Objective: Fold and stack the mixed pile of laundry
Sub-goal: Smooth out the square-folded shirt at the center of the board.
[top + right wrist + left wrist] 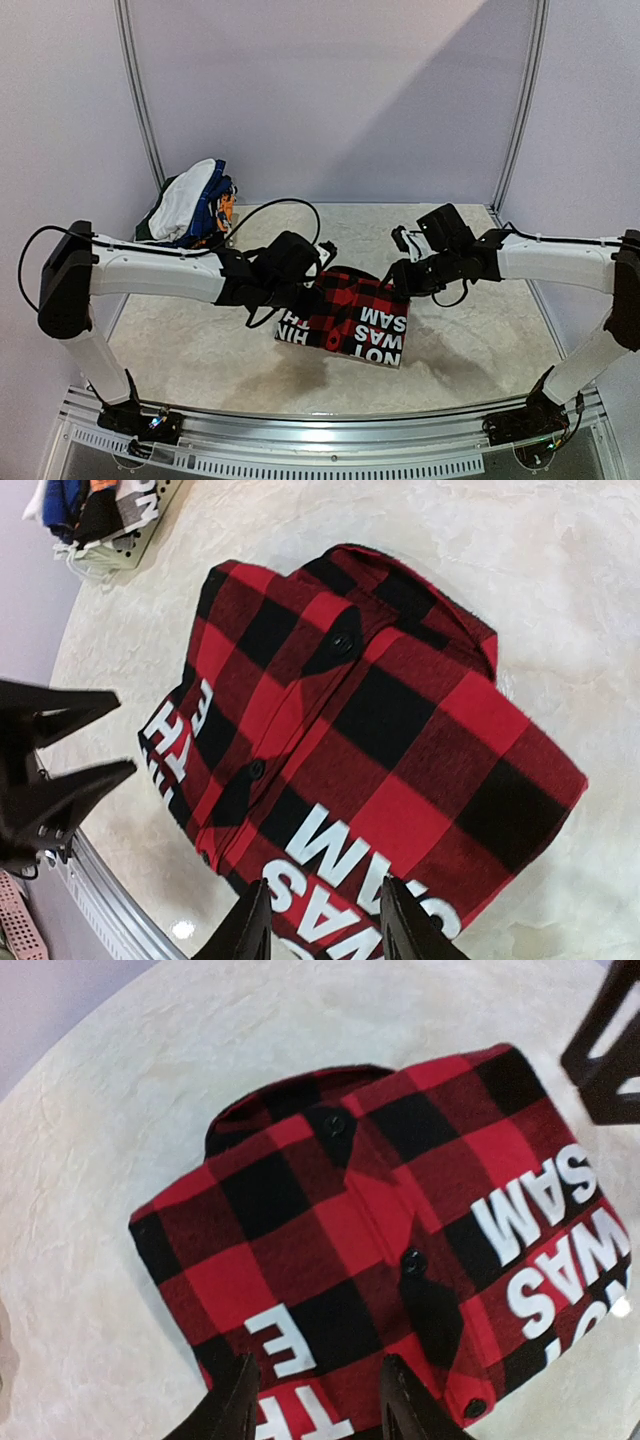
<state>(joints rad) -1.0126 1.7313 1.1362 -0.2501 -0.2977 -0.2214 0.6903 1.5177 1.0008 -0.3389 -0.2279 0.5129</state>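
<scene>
Plaid shirt (350, 315) — red-and-black check, soft brushed flannel look — lies folded into a flat, roughly rectangular packet at mid-bench. The collar (300, 1090) is a dark curved band at the far edge. A placket runs down the middle with small dark round buttons (413, 1260). White block lettering (345, 865) covers the near and right parts and reads upside down in the overhead view.

Left hand (318, 1368): at the packet's left edge, black tapered fingers parted. The cloth shows flat in the gap, nothing clamped.

Right hand (325, 885): at the right edge, fingers likewise apart over the lettered part, no grip on the fabric.

Bench (200, 350): cream, mottled, stone-like finish, matte.

The rest of the laundry pile (195, 205) sits at the far left corner, well apart from the shirt — crumpled white and blue cloths heaped in a white lattice basket (125, 552).
</scene>
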